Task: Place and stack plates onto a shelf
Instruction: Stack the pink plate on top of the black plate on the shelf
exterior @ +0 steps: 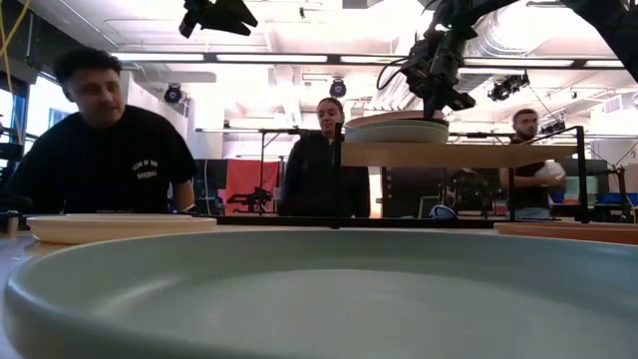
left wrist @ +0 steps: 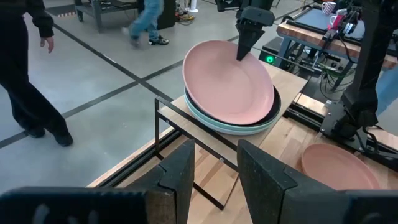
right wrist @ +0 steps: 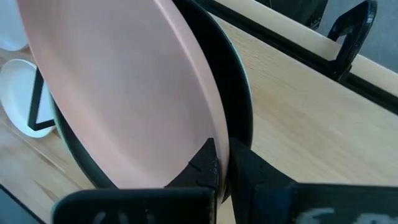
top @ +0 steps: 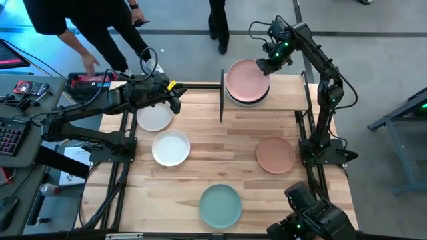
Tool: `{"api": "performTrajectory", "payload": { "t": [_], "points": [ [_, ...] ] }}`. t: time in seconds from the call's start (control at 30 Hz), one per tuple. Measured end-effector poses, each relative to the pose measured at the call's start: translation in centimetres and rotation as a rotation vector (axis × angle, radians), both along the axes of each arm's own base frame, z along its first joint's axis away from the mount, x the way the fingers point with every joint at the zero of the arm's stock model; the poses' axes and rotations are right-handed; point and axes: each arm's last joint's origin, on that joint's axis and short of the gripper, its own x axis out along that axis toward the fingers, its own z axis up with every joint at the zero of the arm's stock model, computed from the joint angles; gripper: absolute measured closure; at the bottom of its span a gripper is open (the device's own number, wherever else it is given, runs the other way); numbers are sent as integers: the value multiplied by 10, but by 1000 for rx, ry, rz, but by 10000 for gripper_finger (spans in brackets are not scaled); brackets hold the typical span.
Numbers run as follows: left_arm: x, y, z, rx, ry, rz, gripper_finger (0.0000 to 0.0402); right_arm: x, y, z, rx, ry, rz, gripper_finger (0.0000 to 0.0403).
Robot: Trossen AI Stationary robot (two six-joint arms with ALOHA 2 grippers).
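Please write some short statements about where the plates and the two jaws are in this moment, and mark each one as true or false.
1. The right jaws grip the rim of the pink plate on top of the stack on the shelf. True.
2. The pink plate lies flat on the stack. False: it is tilted, its gripped edge raised.
3. The left jaws hold a white plate. False: they are open and hold nothing, hovering near the cream plate.
4. A black plate lies directly under the pink one. True.
5. The green plate sits on the shelf. False: it lies on the tabletop, at the edge opposite the shelf.
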Motion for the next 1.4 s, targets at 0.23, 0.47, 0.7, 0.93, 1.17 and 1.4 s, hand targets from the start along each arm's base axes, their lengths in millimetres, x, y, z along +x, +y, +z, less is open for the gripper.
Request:
{"api": "performTrajectory", "payload": {
  "t": [0.23,0.47,0.7,0.93,1.17,1.4],
  "points": [
    [0,0,0,2,0,2,291,1,1,0,26,-20,-22,402],
    [0,0,0,2,0,2,291,11,7,1,56,-56,1,402],
    [0,0,0,4,1,3,291,10,9,3,53,-32,-49,402],
    [-1,2,0,29,19,2,291,-10,16,23,14,-40,-158,402],
    [-2,6,0,25,17,21,291,-20,34,45,-66,-69,-127,402],
    [-2,6,0,24,17,24,291,-24,46,17,28,12,-100,402]
  ]
}}
